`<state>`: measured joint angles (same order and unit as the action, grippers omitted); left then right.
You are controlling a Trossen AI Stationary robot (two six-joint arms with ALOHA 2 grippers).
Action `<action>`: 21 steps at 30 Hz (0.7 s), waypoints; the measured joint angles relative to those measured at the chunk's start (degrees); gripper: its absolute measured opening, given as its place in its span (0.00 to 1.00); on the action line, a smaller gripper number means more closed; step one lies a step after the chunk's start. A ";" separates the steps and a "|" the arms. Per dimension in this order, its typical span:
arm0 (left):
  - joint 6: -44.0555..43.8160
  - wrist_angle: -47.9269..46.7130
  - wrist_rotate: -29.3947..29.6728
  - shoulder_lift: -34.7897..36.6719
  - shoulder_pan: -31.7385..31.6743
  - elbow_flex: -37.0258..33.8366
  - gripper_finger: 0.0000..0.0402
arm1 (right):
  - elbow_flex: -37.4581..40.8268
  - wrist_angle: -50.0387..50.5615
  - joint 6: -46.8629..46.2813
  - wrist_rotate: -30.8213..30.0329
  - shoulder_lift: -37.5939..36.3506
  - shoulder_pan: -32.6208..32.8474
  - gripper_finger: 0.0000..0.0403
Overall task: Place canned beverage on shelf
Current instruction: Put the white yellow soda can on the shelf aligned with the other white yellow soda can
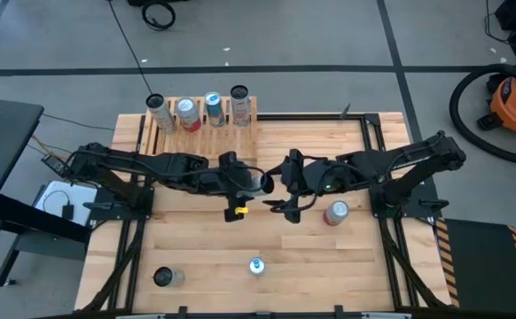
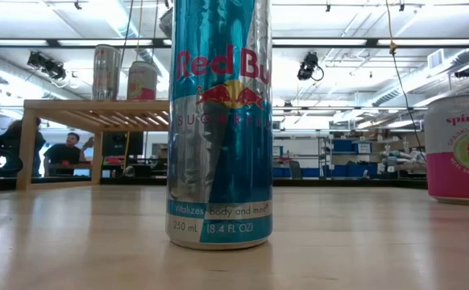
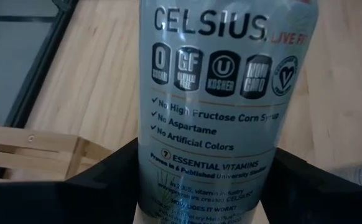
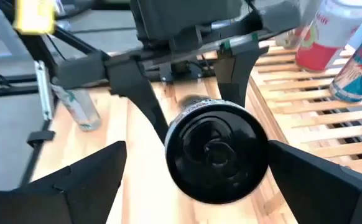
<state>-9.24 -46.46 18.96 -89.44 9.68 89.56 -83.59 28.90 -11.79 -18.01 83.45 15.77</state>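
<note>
My left gripper [image 1: 247,182] is over the middle of the table, shut on a silver Celsius can [image 3: 212,106]. The can's dark round end [image 4: 215,152] faces my right gripper [image 1: 285,183]. My right gripper is open; its two fingers [image 4: 81,180] stand wide on either side of that end and do not touch it. The pale slatted wooden shelf [image 1: 207,126] stands at the table's far edge. Several cans [image 1: 187,111] stand upright on its slats. My left gripper pinches the Celsius can's round wall [image 3: 159,174] between its two fingers, near the end closest to its wrist. The fingers [image 4: 145,102] slant down from the table's left and lie along the can. The can is lifted clear of the table, its free end toward the right.
A pink can [image 1: 336,213] stands right of my right gripper. A Red Bull can [image 1: 256,265] stands near the front edge and fills the low view [image 2: 220,121]. Another can [image 1: 165,277] is at the front left. A black metal frame runs along the table's sides.
</note>
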 joint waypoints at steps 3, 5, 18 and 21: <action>-0.89 -3.00 3.50 0.80 0.65 -0.04 0.64 | -0.03 0.07 -0.02 1.37 -1.54 0.11 0.98; -2.24 -5.38 6.94 1.82 0.95 -0.04 0.64 | -0.03 0.81 0.00 2.67 -2.60 0.22 0.98; -15.17 -20.74 20.39 9.39 5.37 -0.02 0.64 | -0.03 2.78 3.02 4.35 -6.45 0.18 0.98; -17.76 -24.16 25.11 11.84 6.34 -0.02 0.64 | -0.03 3.97 4.15 4.30 -6.57 0.14 0.98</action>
<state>-27.00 -70.62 44.08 -77.60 16.02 89.54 -83.61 32.87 -7.65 -13.72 76.88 15.90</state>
